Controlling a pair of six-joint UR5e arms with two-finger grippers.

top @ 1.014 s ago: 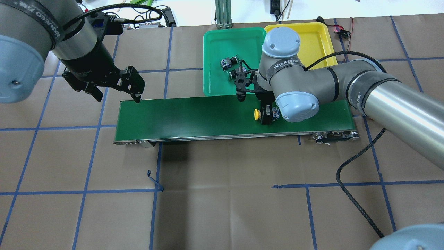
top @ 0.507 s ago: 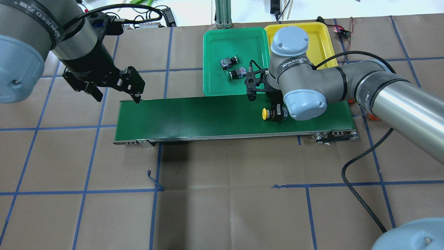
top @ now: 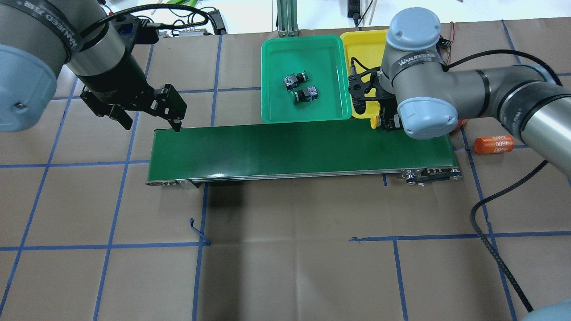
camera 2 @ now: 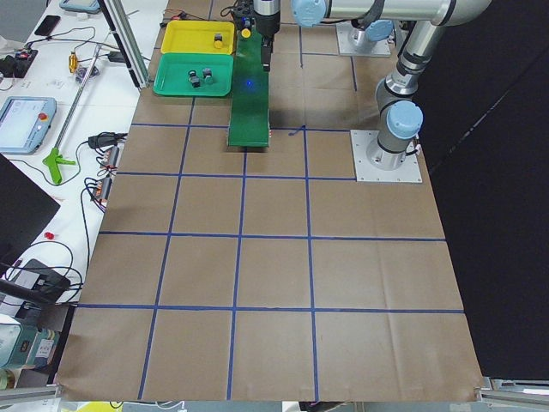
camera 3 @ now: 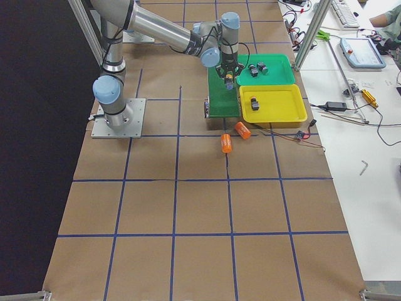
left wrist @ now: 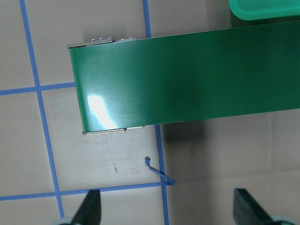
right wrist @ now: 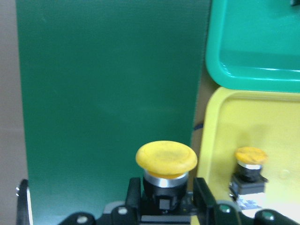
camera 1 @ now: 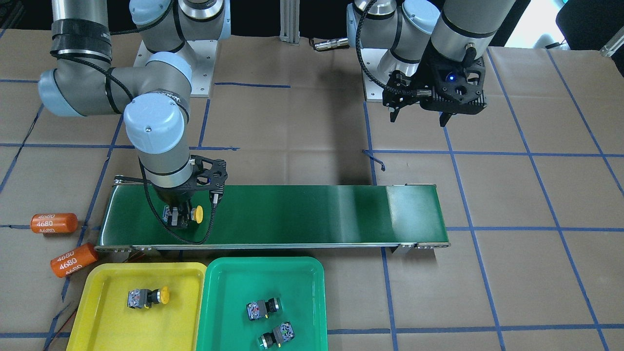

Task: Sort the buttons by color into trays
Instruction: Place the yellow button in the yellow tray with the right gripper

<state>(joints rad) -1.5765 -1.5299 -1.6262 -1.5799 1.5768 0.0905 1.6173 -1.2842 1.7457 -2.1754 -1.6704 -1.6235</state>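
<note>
Gripping the yellow button (right wrist: 166,159) by its black body, our right gripper (right wrist: 166,199) hangs over the belt (right wrist: 108,93) edge, beside the yellow tray (right wrist: 220,122). We judge it light, rigid and slick-capped; our left gripper (left wrist: 168,210) has its fingers apart.

A dark-green conveyor belt (camera 1: 292,214) is lying across the brown taped table (camera 1: 487,292); two orange cylinders (camera 1: 53,223) are resting near its end.

Table (camera 1: 487,292), belt (camera 1: 302,214), green tray (camera 1: 234,292), yellow tray (camera 1: 112,326), cylinders (camera 1: 53,223)
</note>
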